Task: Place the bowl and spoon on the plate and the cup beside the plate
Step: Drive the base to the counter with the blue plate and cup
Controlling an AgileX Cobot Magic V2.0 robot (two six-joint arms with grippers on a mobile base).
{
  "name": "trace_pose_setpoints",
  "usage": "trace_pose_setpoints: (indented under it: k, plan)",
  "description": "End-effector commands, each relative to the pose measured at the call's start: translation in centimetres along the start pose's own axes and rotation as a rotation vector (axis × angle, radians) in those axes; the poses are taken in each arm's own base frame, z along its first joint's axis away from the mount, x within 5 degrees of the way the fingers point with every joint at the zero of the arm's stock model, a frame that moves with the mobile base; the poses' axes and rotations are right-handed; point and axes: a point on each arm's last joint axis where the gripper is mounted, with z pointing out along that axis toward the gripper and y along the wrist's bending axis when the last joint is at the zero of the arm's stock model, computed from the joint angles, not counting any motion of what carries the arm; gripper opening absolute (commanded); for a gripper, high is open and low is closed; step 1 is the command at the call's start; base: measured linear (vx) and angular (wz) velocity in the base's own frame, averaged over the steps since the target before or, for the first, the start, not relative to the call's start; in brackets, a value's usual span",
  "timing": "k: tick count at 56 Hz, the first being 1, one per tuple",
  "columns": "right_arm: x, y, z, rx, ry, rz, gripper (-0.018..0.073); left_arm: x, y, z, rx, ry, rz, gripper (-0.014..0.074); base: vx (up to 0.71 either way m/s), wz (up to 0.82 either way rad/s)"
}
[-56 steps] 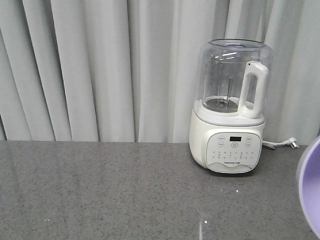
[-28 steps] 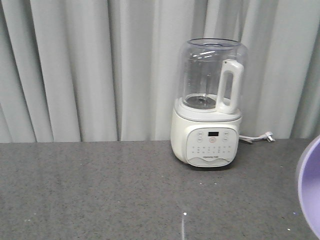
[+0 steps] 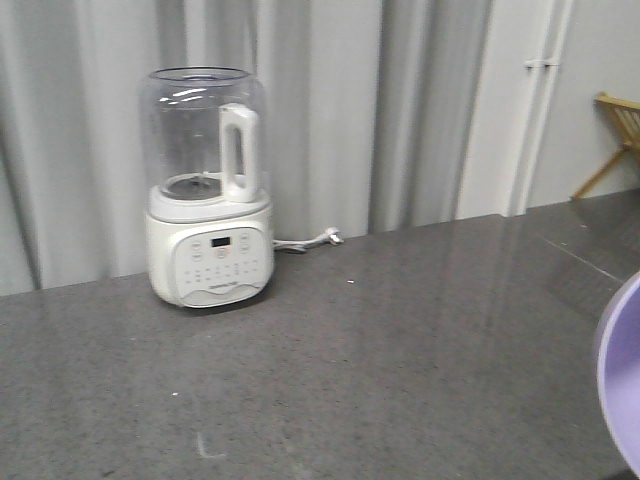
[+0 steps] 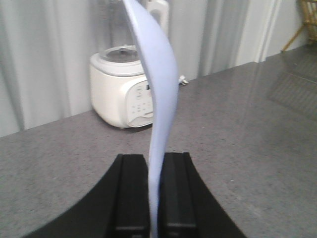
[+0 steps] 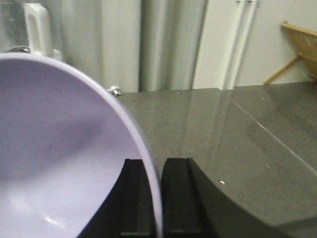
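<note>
Plate (image 4: pixel 161 74) first is how I read this job, and I have it in my left gripper (image 4: pixel 153 166). Both black fingers are clenched on its rim. It stands on edge, showing as a thin pale-blue curve that runs straight out from the fingertips and past the top of the left wrist view, bowing slightly toward the right-hand finger's side.

My right gripper (image 5: pixel 152 171) is clamped on the lilac bowl (image 5: pixel 59 148), with one finger inside the wall and one outside. The hollow spreads off to the left of those fingers and is tipped up rather than level.

Both pieces look to be held clear of the grey counter (image 3: pixel 400 340), which lies ahead of and below both sets of fingers. The white blender (image 3: pixel 208 190) stands well ahead of the left fingers, almost in line with the plate's edge but far from it.

What matters next is that the plate's flat face runs in line with my left fingers. I judge that wrist must roll it flat onto the counter before the bowl, waiting on the right, has anywhere to go. I cannot find the cup or the spoon in any view, so I cannot say which arm is nearer to them.
</note>
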Motion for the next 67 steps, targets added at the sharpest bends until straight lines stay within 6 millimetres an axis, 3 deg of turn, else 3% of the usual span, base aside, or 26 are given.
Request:
trace_pose_setpoints:
  k: [1,67]
  plan:
    - [-1.57,-0.21,-0.31,0.023,-0.107,0.0,-0.0011,-1.41,-0.05,-0.25,0.002,-0.104,-0.01,0.0,-0.17,-0.7]
    - [-1.54,-0.2,-0.42,0.025,-0.107,0.0,-0.0011,-1.42,-0.05,-0.33,0.002,-0.107,-0.01,0.0,-0.09,-0.64]
